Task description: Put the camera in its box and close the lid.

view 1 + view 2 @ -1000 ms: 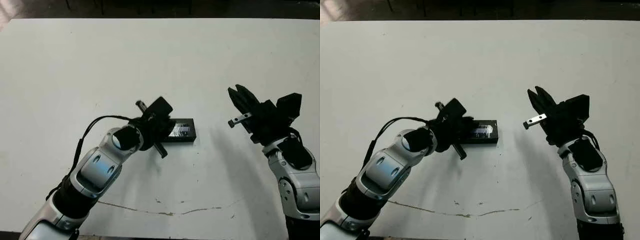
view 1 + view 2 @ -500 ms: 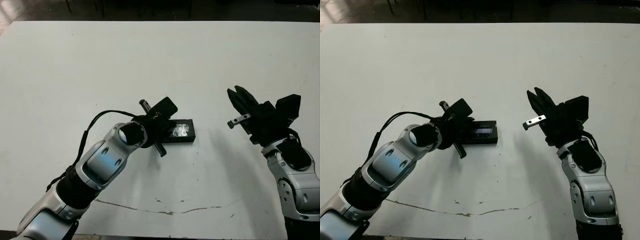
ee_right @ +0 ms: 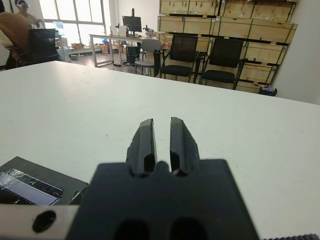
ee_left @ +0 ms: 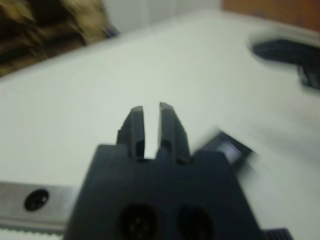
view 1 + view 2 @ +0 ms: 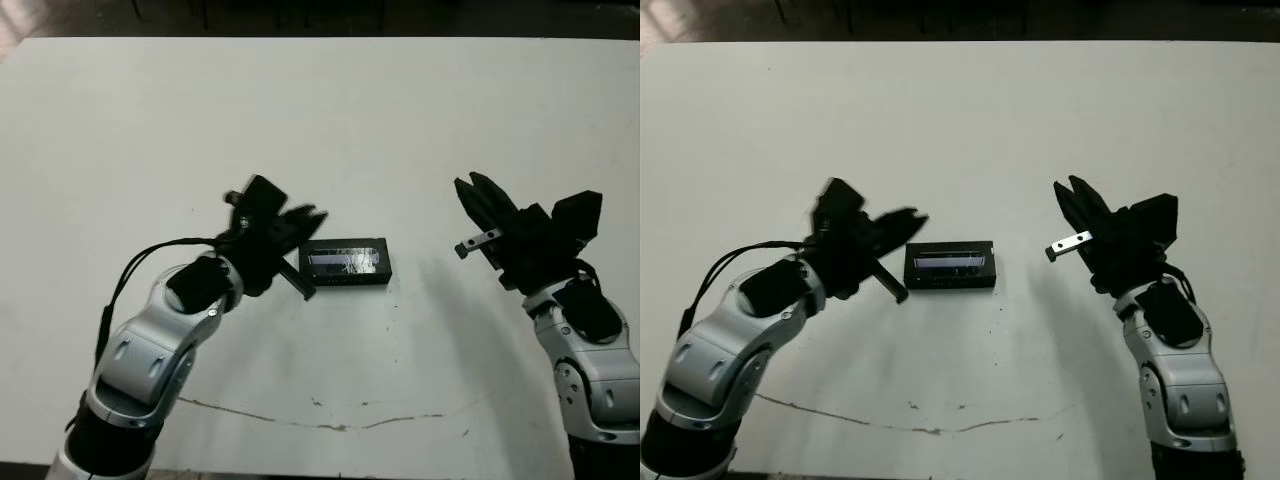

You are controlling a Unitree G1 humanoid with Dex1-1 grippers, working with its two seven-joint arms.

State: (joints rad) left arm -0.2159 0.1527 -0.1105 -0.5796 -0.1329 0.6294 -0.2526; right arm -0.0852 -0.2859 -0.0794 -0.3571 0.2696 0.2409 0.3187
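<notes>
The lid, black with a glossy silvery strip along its top, lies flat in the middle of the white table. It covers the box, so neither the box nor the camera shows. My left gripper hovers just left of the lid, apart from it, its fingers shut with nothing between them. The left wrist view is blurred. Out to the right of the lid, my right gripper is raised off the table and shut on nothing. The right wrist view catches the lid near its lower corner.
A thin dark line runs across the table near its front edge. Beyond the far edge the right wrist view shows chairs, desks, wooden crates and a person at the far side of the room.
My left gripper has drawn back to the left off the lid's left end, and the whole lid now shows. The right arm has stayed put.
</notes>
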